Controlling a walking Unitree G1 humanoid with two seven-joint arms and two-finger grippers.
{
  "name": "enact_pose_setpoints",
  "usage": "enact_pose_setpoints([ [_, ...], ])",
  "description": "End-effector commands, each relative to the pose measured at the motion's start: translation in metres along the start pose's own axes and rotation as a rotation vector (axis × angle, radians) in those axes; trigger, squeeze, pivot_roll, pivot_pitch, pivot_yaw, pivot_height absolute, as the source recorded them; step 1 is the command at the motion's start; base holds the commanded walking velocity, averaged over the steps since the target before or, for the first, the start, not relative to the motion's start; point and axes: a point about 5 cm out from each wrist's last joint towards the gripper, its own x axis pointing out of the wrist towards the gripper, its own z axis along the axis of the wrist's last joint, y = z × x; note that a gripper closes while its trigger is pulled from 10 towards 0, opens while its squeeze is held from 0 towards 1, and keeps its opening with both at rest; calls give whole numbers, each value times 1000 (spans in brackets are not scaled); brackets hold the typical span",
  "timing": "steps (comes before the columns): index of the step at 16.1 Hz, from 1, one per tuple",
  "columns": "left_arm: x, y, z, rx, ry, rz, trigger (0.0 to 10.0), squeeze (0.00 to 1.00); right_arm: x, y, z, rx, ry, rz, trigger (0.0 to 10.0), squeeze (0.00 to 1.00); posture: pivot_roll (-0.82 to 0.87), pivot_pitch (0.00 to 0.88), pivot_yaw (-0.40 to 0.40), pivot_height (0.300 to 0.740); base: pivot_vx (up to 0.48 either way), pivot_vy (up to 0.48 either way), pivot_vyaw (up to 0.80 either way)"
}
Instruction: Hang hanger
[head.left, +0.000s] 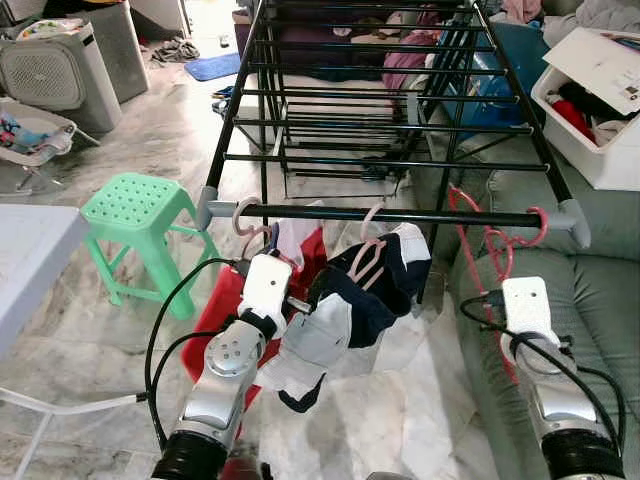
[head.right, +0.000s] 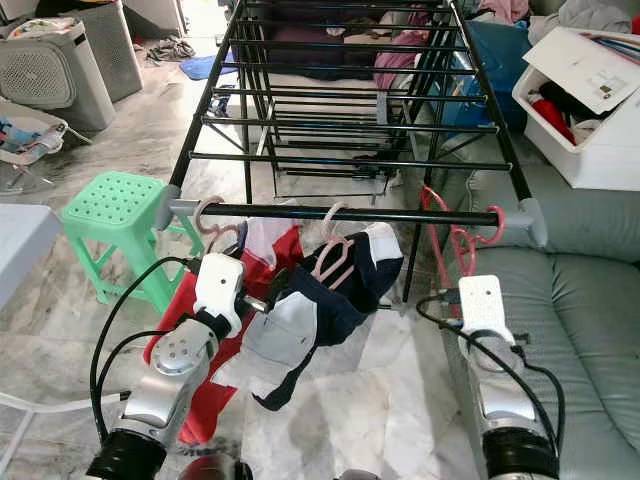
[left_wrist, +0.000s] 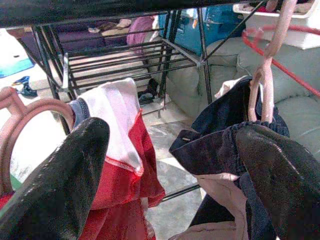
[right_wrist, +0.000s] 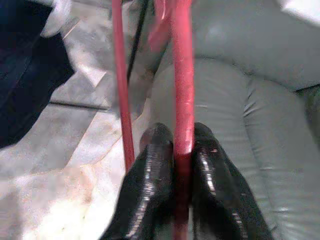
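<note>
While the black drying rack (head.left: 400, 215) stood in front of the robot, the right hand (right_wrist: 175, 150) was low by the grey sofa (head.left: 590, 300), and its two black fingers (right_wrist: 150, 185) were pressed together on a red hanger (right_wrist: 182, 100), pinching its thin bar between them. That red hanger (head.left: 495, 240) had its hook over the front bar of the rack, near the rack's right end, and it hung down in front of the sofa. The left hand (left_wrist: 170, 165) was up under the same front bar, closer to the left end, and its fingers (left_wrist: 65, 180) were spread wide apart. One finger was beside a red and white cloth (left_wrist: 117, 145) and the other touched a dark blue and white garment (head.left: 350, 300). The dark garment hung on a pink hanger (head.left: 368, 250) whose hook was over the front bar near the middle. Another pink hanger (head.left: 245, 215) was hooked on the bar near the left end, above the red and white cloth. A green stool (head.left: 140, 215) stood on the floor to the left of the rack, and a white table (head.left: 30, 250) edge was near it. A white box (head.left: 600, 110) with clothes in it sat on the sofa to the right
</note>
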Motion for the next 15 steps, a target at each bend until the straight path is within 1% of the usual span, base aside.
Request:
enact_pose_setpoints([
  [1,0,0,-1,6,13,-1,10000,0,-2,4,-9,-13,13,7,10000,1000,-43,0,-13,740,0,0,0],
  [2,0,1,-1,6,12,0,10000,0,-4,4,-6,-25,-14,-7,10000,1000,-44,0,-7,740,0,0,0],
  [3,-1,2,-1,10,18,9,10000,0,-9,5,-2,-10,-60,-35,10000,1000,-44,0,-7,740,0,0,0],
  [5,-4,4,-3,19,26,36,10000,0,-17,7,-5,8,-78,-58,10000,1000,-44,0,-3,740,0,0,0],
  [8,-10,8,-6,27,41,74,10000,0,-36,4,-11,33,-145,-116,10000,1000,-48,0,5,740,0,0,0],
  [9,-13,10,-6,23,44,81,10000,0,-43,3,-12,29,-171,-125,10000,1000,-48,0,7,740,0,0,0],
  [10,-15,11,-6,29,50,87,10000,0,-49,3,-12,35,-187,-133,10000,1000,-49,0,10,740,0,0,0],
  [12,-25,12,-7,56,51,92,10000,0,-63,4,-14,72,-219,-129,10000,1000,-41,0,13,740,0,0,0],
  [14,-34,19,-9,63,66,124,10000,0,-74,6,-10,64,-270,-125,10000,1000,-33,0,12,740,0,0,0],
  [15,-36,20,-9,63,69,128,10000,0,-76,6,-9,50,-283,-125,10000,1000,-33,0,12,740,0,0,0],
])
